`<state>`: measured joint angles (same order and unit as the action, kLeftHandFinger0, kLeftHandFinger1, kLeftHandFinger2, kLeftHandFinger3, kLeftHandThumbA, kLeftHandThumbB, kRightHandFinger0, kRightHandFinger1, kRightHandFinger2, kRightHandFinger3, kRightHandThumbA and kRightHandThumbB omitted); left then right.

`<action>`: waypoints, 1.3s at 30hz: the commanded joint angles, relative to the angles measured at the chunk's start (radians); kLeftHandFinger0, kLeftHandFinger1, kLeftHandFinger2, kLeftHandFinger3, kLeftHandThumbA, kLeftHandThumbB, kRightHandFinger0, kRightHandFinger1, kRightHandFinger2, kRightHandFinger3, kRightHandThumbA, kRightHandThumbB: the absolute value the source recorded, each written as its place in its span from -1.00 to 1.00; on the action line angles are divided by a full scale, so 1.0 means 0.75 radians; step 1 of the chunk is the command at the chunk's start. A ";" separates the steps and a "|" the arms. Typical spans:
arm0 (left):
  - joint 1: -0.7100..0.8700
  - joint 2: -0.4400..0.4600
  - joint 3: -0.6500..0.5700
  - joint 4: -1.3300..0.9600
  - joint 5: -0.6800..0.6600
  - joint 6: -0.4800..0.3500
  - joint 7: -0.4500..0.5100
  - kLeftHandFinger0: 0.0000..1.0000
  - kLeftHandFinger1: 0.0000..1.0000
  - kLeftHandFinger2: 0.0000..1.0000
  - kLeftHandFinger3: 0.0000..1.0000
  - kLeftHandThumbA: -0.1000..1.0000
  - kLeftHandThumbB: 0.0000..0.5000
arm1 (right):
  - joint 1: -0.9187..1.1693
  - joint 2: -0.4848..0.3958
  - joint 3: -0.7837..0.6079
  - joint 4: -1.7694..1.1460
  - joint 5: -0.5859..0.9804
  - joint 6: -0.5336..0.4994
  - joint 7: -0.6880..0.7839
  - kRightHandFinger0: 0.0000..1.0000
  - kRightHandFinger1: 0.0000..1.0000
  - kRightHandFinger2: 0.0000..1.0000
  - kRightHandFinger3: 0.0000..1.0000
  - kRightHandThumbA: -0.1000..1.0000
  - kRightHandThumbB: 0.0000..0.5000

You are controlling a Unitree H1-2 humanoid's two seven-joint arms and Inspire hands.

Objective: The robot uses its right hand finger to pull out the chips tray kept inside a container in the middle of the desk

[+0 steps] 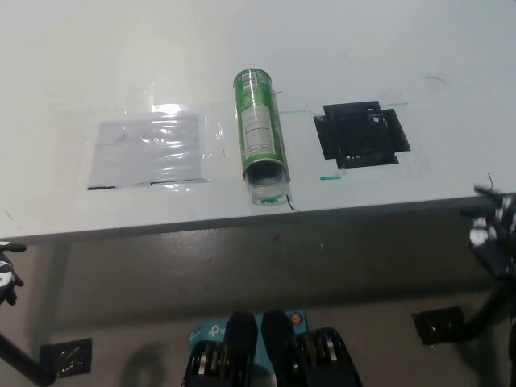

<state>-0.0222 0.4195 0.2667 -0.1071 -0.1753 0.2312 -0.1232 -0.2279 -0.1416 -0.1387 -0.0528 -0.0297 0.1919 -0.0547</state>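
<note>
Green chips can (261, 127) lies on its side mid-desk, open mouth toward the near edge, closed end pointing far. The clear tray (267, 192) pokes out a little from the mouth, almost at the desk (451, 48) edge, with a thin dark string or wire beside it.

Right hand (493, 230) is moving at the far right, above desk level, well apart from the can; blurred, cannot tell if the fingers are spread or curled. Left hand (8, 272) rests at the lower left edge, mostly cut off, state unclear too.

Judgement: reach under way. To do it well, bring the right hand in front of the mouth, hook one finger on the tray lip, and pull straight toward the near edge along the can's axis. The can probably rolls easily, so avoid side push.

Plastic sheet (149, 149) left, black square (360, 133) right; both off the path.
</note>
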 commanded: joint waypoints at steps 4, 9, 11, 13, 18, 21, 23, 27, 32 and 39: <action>-0.010 0.021 -0.002 -0.050 -0.011 0.011 -0.020 -0.51 -0.59 -0.46 0.00 -0.61 -1.00 | -0.263 -0.071 0.102 -0.119 -0.035 -0.007 0.083 -0.97 -0.90 -0.05 0.47 -1.00 -0.29; -0.021 0.027 -0.009 -0.048 -0.009 0.013 -0.023 -0.49 -0.59 -0.48 0.01 -0.59 -1.00 | -0.381 -0.144 0.227 -0.064 -0.142 -0.038 0.134 -1.00 -1.00 -0.07 0.45 -1.00 -0.25; -0.027 0.033 -0.005 -0.054 -0.009 0.029 -0.021 -0.50 -0.60 -0.49 0.00 -0.60 -1.00 | -0.429 -0.164 0.269 -0.017 -0.147 -0.078 0.151 -1.00 -1.00 -0.14 0.43 -1.00 -0.23; -0.023 0.035 -0.005 -0.064 -0.003 0.034 -0.019 -0.50 -0.59 -0.49 0.00 -0.60 -1.00 | -0.463 -0.177 0.306 0.015 -0.166 -0.105 0.162 -1.00 -1.00 -0.12 0.38 -1.00 -0.20; -0.016 0.033 -0.006 -0.059 -0.002 0.024 -0.023 -0.49 -0.53 -0.41 0.03 -0.69 -1.00 | -0.520 -0.189 0.452 0.100 -0.270 -0.167 0.192 -0.96 -0.88 0.12 0.44 -1.00 -0.25; -0.018 0.032 -0.003 -0.056 -0.014 0.031 -0.027 -0.49 -0.55 -0.41 0.04 -0.72 -1.00 | -0.533 -0.187 0.524 0.163 -0.310 -0.241 0.208 -0.89 -0.79 0.18 0.40 -1.00 -0.22; -0.018 0.033 -0.005 -0.058 -0.007 0.033 -0.024 -0.49 -0.56 -0.41 0.04 -0.72 -1.00 | -0.545 -0.175 0.553 0.196 -0.306 -0.251 0.219 -0.90 -0.78 0.17 0.37 -1.00 -0.18; -0.018 0.043 -0.005 -0.084 -0.003 0.061 -0.024 -0.48 -0.56 -0.43 0.03 -0.70 -1.00 | -0.570 -0.129 0.592 0.291 -0.280 -0.321 0.240 -1.00 -0.89 0.13 0.33 -1.00 -0.19; -0.023 0.044 -0.001 -0.063 -0.006 0.040 -0.029 -0.49 -0.57 -0.46 0.01 -0.70 -1.00 | -0.593 -0.102 0.638 0.353 -0.324 -0.352 0.257 -0.98 -0.88 0.15 0.35 -1.00 -0.23; -0.019 0.054 -0.003 -0.070 0.001 0.032 -0.039 -0.49 -0.56 -0.45 0.02 -0.73 -1.00 | -0.622 -0.062 0.699 0.491 -0.391 -0.468 0.231 -1.00 -1.00 0.02 0.24 -1.00 -0.13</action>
<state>-0.0260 0.4196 0.2626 -0.1354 -0.1726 0.2716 -0.1267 -0.6334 -0.2047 0.3728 0.2904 -0.2782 -0.0475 0.1207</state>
